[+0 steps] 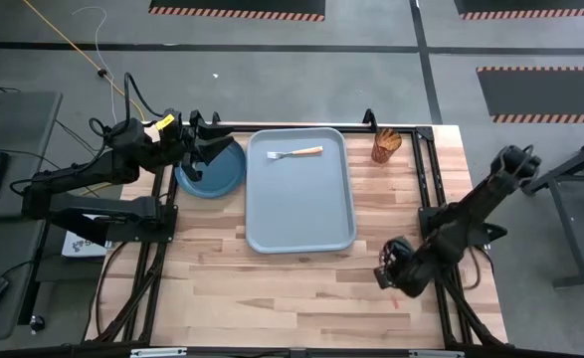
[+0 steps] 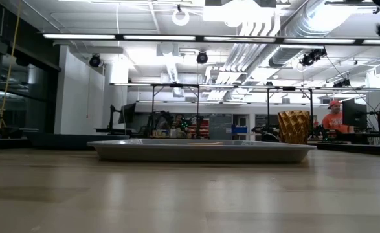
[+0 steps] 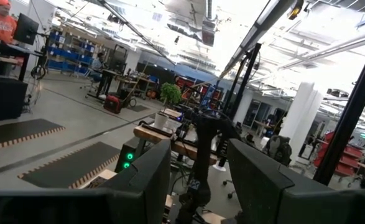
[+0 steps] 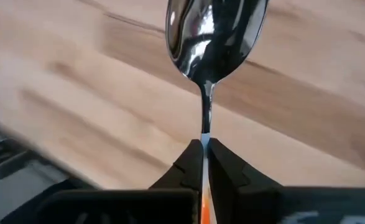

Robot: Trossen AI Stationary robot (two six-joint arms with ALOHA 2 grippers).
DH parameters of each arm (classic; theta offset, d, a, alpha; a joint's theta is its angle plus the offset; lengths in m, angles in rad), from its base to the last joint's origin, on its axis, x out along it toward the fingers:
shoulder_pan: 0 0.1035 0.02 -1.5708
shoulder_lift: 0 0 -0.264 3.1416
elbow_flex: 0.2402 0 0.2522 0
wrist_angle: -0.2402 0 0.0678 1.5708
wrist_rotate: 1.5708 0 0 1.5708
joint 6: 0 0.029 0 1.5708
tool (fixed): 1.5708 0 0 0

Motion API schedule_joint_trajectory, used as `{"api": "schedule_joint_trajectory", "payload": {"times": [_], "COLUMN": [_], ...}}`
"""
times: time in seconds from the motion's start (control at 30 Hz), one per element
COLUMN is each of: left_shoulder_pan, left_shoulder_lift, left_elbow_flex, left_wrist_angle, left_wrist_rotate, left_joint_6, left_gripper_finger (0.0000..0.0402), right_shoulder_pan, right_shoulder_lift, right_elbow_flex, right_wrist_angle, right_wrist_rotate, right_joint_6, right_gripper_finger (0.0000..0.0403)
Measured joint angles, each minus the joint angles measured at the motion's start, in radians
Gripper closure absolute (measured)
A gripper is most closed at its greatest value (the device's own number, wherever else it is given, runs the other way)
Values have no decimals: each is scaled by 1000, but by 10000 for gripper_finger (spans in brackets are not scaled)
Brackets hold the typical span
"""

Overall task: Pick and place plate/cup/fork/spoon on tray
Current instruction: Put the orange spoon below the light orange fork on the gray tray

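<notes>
The grey-blue tray [image 1: 301,214] lies in the middle of the table, with the fork [image 1: 296,153] on its far part. The dark blue plate [image 1: 217,174] rests on the table left of the tray, partly under my left gripper [image 1: 212,137], which hangs open above it and touches nothing. The amber cup [image 1: 386,144] stands upright on the table beyond the tray's far right corner. My right gripper [image 1: 393,276] is over the table's near right part, shut on the spoon [image 4: 214,37]. My right gripper pinches the spoon between its two fingers where the metal neck meets the orange handle [image 4: 204,142]. The fingers slant down and stand across the spoon. The bowl [image 4: 216,31] sticks out to the side of the fingertips over the wooden table and appears lifted clear.
Bare wood spreads across the table's near half, between the tray and the front edge. Black frame rails [image 1: 433,169] run along the table's left and right sides. The tray [image 2: 202,150] and the cup [image 2: 294,127] also show in the low view.
</notes>
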Motion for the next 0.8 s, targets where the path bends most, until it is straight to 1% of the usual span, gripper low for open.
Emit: {"api": "schedule_joint_trajectory", "payload": {"times": [0.1, 0.17, 0.3, 0.47, 0.53, 0.63, 0.8], "left_shoulder_pan": [0, 0, 0, 0, 0, 0, 0], "left_shoulder_lift": [0, 0, 0, 0, 0, 0, 0], "left_elbow_flex": [0, 0, 0, 0, 0, 0, 0], "left_wrist_angle": [0, 0, 0, 0, 0, 0, 1], "left_wrist_rotate": [0, 0, 0, 0, 0, 0, 0], "left_joint_6": [0, 0, 0, -20, -26, -30, -78], "left_gripper_finger": [252, 252, 252, 252, 252, 252, 252], "right_shoulder_pan": [-65, -126, -264, -443, -526, -654, -836], "right_shoulder_lift": [-66, -81, -75, -46, -20, 51, 229], "right_elbow_flex": [7, 32, 101, 184, 220, 303, 514], "right_wrist_angle": [-3, -3, -3, -22, -43, -92, -192], "right_wrist_rotate": [25, 36, 18, 3, -35, -77, -95], "right_joint_6": [-146, -277, -564, -881, -1035, -1266, -1658], "right_gripper_finger": [402, 402, 402, 402, 403, 403, 403]}}
